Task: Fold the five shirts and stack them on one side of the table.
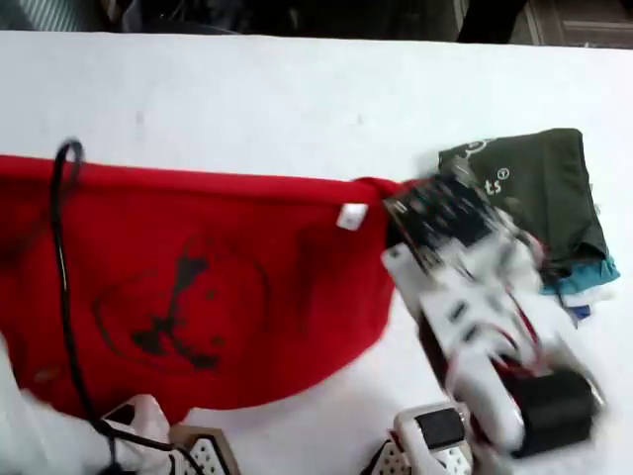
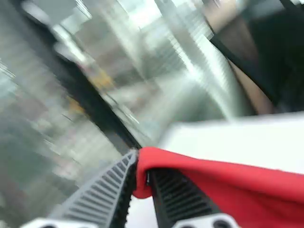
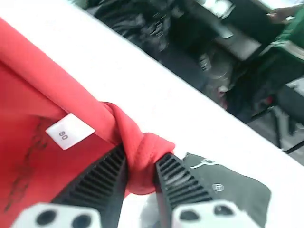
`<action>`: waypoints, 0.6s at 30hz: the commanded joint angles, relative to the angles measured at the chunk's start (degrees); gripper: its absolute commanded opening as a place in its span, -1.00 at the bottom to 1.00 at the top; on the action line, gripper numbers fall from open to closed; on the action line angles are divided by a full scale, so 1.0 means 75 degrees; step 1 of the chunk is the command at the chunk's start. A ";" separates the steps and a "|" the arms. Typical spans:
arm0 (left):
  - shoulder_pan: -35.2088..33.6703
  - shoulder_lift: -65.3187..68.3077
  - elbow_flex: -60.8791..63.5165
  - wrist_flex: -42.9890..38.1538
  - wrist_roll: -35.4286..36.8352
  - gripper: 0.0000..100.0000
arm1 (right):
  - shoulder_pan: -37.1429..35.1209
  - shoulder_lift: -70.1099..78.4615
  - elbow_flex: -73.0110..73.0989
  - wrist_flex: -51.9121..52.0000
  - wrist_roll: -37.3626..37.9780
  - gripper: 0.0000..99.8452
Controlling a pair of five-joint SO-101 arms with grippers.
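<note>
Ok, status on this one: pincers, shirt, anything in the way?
Left pincer shut on red shirt edge. Right pincer shut on its other end, by the tag. Folded stack, dark green on top, close beside.

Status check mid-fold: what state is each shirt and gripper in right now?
Red shirt: unfolded, spread on the table, print up, pinched at both ends.
Left gripper: shut on the red shirt's edge.
Right gripper: shut on a bunched corner of the red shirt.
Green shirt: folded, on top of the stack.
Stack: folded, blue and white edges showing under the green shirt.
</note>
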 commanded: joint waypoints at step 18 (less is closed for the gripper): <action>0.1870 0.1295 0.8733 -0.7654 -0.2004 -0.95 | -0.0111 0.5538 0.0527 -0.6347 -0.0574 -0.96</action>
